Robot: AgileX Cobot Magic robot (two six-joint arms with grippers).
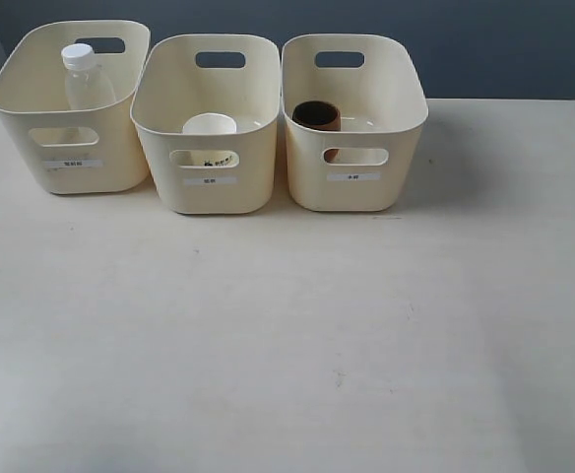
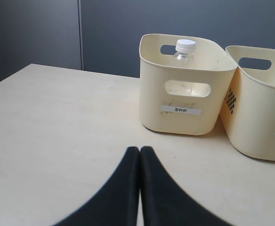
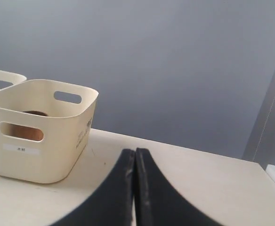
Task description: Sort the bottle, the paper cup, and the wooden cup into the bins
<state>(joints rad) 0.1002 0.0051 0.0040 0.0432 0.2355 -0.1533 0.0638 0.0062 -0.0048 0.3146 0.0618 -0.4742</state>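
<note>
Three cream bins stand in a row at the back of the table. The bottle (image 1: 83, 79) with its white cap stands upright in the left bin (image 1: 31, 103). Inside the middle bin (image 1: 159, 113) sits the white paper cup (image 1: 210, 125). The dark wooden cup (image 1: 317, 116) is in the right bin (image 1: 406, 113). Neither gripper shows in the exterior view. My left gripper (image 2: 140, 149) is shut and empty, low over the table in front of the left bin (image 2: 187, 101), where the bottle (image 2: 184, 49) rises above the rim. My right gripper (image 3: 135, 151) is shut and empty, well back from the right bin (image 3: 43, 141) holding the wooden cup (image 3: 27, 131).
The pale wooden table (image 1: 287, 335) stretches from the bins to the near edge. A dark grey wall (image 1: 484, 39) runs behind the bins. The table's far edge (image 3: 198, 151) lies well past my right gripper.
</note>
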